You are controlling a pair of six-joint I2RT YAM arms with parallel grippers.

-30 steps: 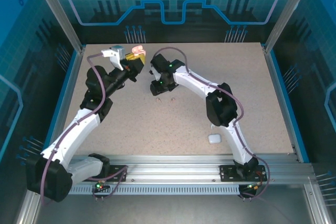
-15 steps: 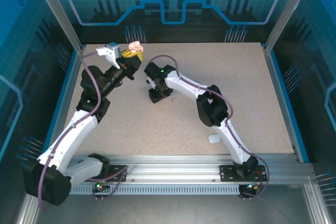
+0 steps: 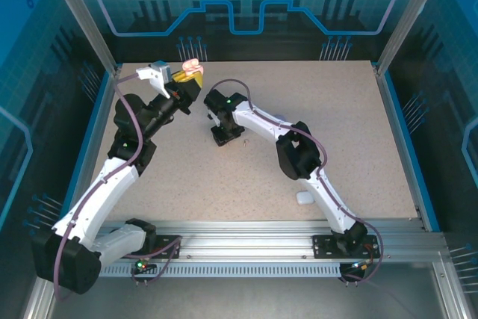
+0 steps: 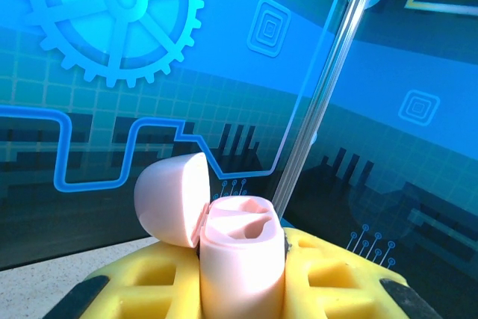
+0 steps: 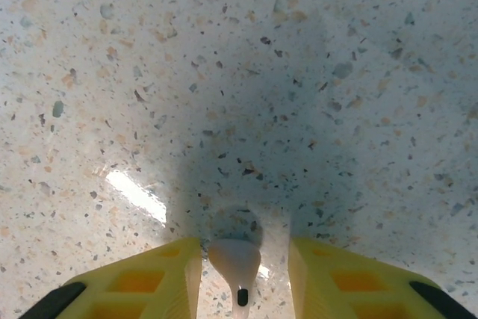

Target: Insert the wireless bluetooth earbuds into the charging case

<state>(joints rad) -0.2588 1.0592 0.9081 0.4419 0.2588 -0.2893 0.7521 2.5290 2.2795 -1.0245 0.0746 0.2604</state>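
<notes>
The left tool [image 4: 243, 293] clamps an open pink case [image 4: 240, 248], lid flipped back. The right tool [image 5: 239, 278], narrowly parted, straddles a pale earbud [image 5: 235, 258] on the bench [image 5: 224, 72].

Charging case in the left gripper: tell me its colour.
Pale pink case; left wrist view best.

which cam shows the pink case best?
Left wrist: the pink case is close up between the left gripper's fingers, lid open, sockets apparently empty. Top external shows it as a small pink blob at that gripper's tip. Right wrist faces the table and an earbud.
</notes>
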